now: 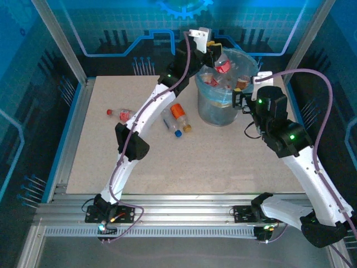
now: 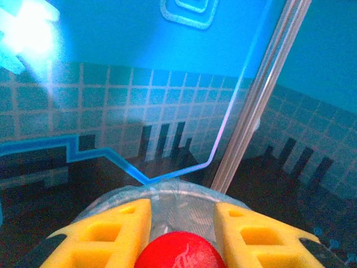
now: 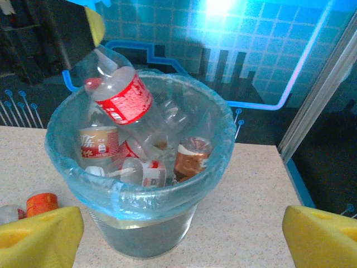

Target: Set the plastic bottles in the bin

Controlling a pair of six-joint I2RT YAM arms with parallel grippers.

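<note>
Presently several plastic bottles (image 3: 142, 167) lie inside the bin (image 3: 223, 120), the left pincer (image 2: 181, 240) grips a red-labelled bottle (image 3: 120, 97) tilted over its mouth, the right pincer (image 1: 241, 100) stands released beside it, and three bottles (image 1: 179, 113) lie uncollected on the tabletop (image 1: 223, 162).

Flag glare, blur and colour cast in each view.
Top external: blue cast off the backdrop, table evenly lit. Left wrist: glare upper left, held bottle and yellow fingers blurred up close. Right wrist: glare top centre, bin sharp.
</note>
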